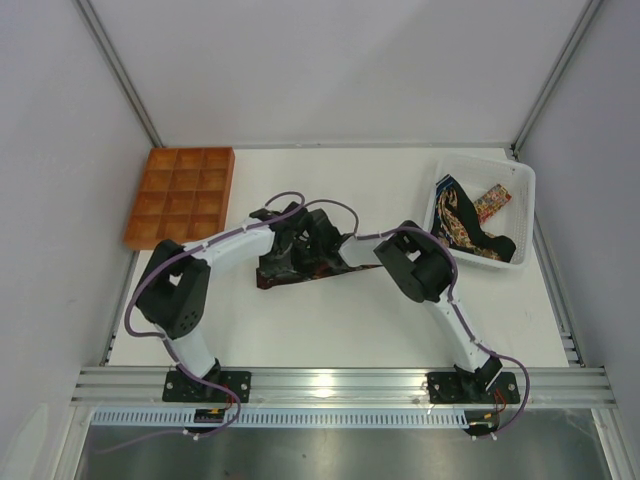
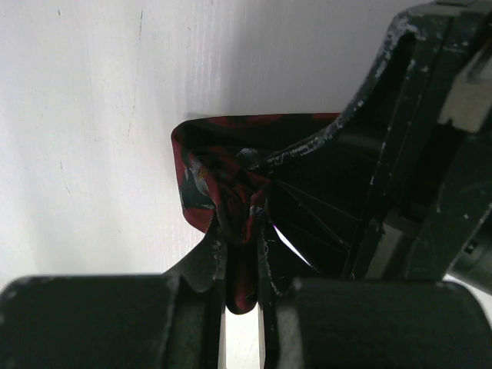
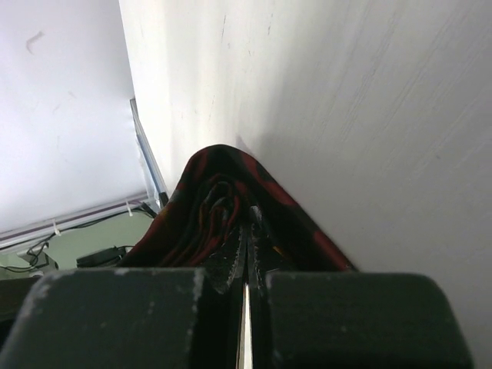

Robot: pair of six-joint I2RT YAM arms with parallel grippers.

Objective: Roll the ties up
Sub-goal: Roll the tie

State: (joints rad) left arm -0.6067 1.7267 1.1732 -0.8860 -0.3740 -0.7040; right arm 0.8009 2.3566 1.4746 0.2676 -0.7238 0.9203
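Two grippers (image 2: 242, 231) (image 3: 246, 231) on one maroon tie (image 2: 201, 173)

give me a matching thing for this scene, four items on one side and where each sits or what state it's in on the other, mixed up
Things:
1 orange tray
2 clear bin
3 maroon tie
4 left gripper

Places or states:
a far right of the table, more ties inside
b middle of the table
c far left of the table
d jaws shut on the maroon tie

Pairs: 1-c; 2-a; 3-b; 4-d
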